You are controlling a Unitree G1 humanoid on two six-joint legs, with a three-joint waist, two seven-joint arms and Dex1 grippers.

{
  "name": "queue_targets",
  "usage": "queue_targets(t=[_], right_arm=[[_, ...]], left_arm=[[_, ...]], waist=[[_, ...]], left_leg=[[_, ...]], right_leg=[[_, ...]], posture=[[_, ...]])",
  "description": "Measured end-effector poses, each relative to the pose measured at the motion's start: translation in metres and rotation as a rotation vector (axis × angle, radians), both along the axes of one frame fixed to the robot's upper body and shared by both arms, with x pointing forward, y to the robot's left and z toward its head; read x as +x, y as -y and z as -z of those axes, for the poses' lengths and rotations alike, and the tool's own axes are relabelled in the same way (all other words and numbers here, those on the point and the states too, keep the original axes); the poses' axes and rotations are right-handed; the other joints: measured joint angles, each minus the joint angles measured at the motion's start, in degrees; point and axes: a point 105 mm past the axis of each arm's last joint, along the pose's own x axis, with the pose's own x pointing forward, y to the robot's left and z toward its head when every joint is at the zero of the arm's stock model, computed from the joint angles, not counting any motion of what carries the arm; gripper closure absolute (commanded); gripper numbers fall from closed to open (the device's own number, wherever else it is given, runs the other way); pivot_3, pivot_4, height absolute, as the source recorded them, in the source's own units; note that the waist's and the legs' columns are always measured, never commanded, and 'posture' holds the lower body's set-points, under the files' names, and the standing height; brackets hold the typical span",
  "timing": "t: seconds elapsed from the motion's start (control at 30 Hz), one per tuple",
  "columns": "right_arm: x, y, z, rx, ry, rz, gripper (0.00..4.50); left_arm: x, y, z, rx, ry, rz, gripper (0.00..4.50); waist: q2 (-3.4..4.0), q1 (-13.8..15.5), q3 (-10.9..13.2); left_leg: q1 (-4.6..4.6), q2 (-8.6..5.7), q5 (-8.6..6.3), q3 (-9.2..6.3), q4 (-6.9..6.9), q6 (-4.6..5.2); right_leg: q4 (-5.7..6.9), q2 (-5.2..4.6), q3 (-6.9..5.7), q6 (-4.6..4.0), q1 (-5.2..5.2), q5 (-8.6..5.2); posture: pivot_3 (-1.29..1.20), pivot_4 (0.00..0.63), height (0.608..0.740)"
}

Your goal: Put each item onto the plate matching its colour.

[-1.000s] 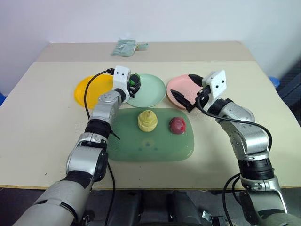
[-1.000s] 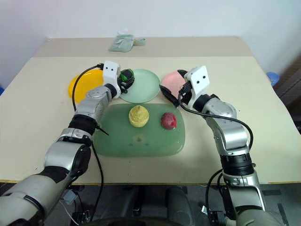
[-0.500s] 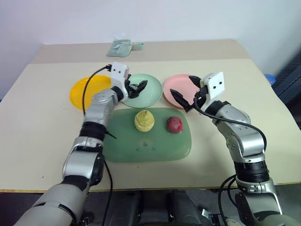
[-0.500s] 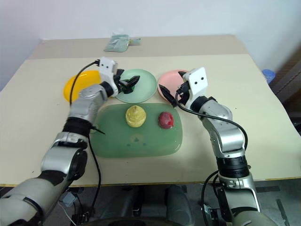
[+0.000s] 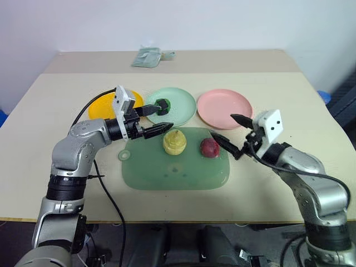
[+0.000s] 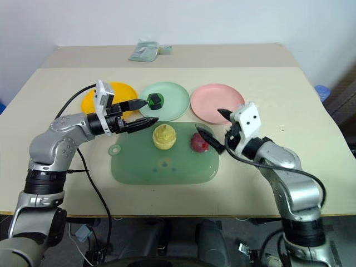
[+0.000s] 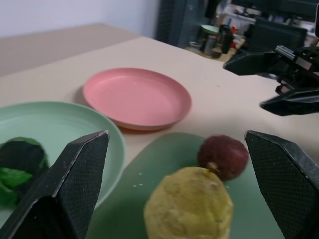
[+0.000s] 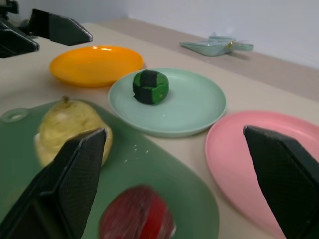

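A dark green item lies on the pale green plate, which stands between the orange-yellow plate and the pink plate. A yellow item and a red item rest on the translucent green tray in front of the plates. My left gripper hovers open and empty at the tray's far left corner, pointing toward the green item. At the tray's right end my right gripper is open and empty, close to the red item.
A grey-green packet lies at the table's far edge. The beige table has bare surface to the left and right of the plates. A black cable hangs from my left arm over the table's front left.
My left gripper opened, left the green item on the green plate and drew back. My right gripper pulled back from over the pink plate to the tray's right end.
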Motion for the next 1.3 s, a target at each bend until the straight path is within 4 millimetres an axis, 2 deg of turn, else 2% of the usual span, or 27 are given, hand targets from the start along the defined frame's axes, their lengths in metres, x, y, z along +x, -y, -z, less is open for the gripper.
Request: queue_targets(t=[0.17,0.27,0.4,0.63,0.77,0.9,1.0,1.07,1.1,1.3], right_arm=[[-0.015,0.01,-0.001,0.013,-0.019,0.027,0.0],[-0.016,0.01,-0.005,0.017,-0.008,0.041,0.0],[-0.019,0.008,-0.007,0.018,0.002,0.048,0.0],[-0.022,0.011,-0.008,0.025,0.001,0.069,0.0],[-0.022,0.012,-0.008,0.024,-0.001,0.073,0.0],[-0.022,0.011,-0.008,0.024,-0.001,0.071,0.0],[-0.021,0.011,-0.008,0.025,0.003,0.068,0.0],[-0.02,0.011,-0.009,0.027,0.007,0.067,0.0],[-0.02,0.012,-0.009,0.027,0.007,0.067,0.0],[-0.018,0.009,-0.009,0.026,0.008,0.058,0.0]], left_arm=[[-0.001,0.019,0.017,0.089,0.04,0.033,0.04],[0.005,0.03,0.036,0.158,0.056,0.023,0.04],[0.011,0.033,0.055,0.222,0.057,0.006,0.04],[0.019,0.036,0.059,0.219,0.078,-0.036,0.04],[0.028,0.026,0.053,0.173,0.082,-0.115,0.04],[0.027,0.025,0.049,0.165,0.108,-0.114,0.04],[0.026,0.025,0.051,0.164,0.103,-0.11,0.85],[0.026,0.025,0.052,0.162,0.1,-0.114,1.79],[0.027,0.024,0.052,0.161,0.101,-0.119,1.93],[0.031,0.016,0.047,0.088,0.099,-0.216,1.93]], waist=[[0.0,-0.09,0.0],[0.0,-0.04,0.0],[0.0,-0.02,0.0],[0.0,0.02,0.0],[0.0,-0.04,0.0],[0.0,-0.03,0.0],[0.0,0.04,0.0],[0.0,0.02,0.0],[0.0,0.01,0.0],[-0.01,-0.05,0.0]], left_leg=[[0.09,0.0,0.0,0.0,-0.02,0.0],[0.12,0.0,0.0,0.01,-0.03,0.01],[0.12,0.0,0.0,0.0,-0.03,0.01],[0.12,0.0,-0.01,0.0,0.0,0.02],[0.12,0.0,-0.01,0.0,-0.01,0.01],[0.12,0.0,-0.01,0.0,-0.01,0.01],[0.12,0.0,-0.01,0.0,0.0,0.01],[0.12,0.0,-0.01,0.0,0.0,0.01],[0.13,0.0,-0.01,0.0,0.0,0.01],[0.13,0.01,-0.01,0.0,0.0,0.01]], right_leg=[[-0.01,0.0,0.0,0.0,0.08,0.0],[-0.02,0.0,0.0,0.0,0.11,0.0],[-0.02,0.0,0.0,0.0,0.11,0.0],[-0.03,-0.01,0.0,0.0,0.13,0.0],[-0.03,0.0,0.0,0.01,0.12,0.0],[-0.03,0.0,0.0,0.01,0.13,0.0],[-0.03,-0.01,0.0,0.01,0.14,0.0],[-0.03,0.0,0.0,0.01,0.14,0.0],[-0.03,0.0,0.0,0.01,0.14,0.0],[-0.03,0.0,-0.01,0.01,0.12,0.0]], posture=[[0.0,0.15,0.74],[0.0,0.15,0.74],[0.0,0.15,0.74],[0.0,0.15,0.74],[0.0,0.15,0.74],[0.0,0.15,0.74],[0.0,0.15,0.74],[0.0,0.15,0.74],[0.0,0.15,0.74],[0.0,0.15,0.74]])
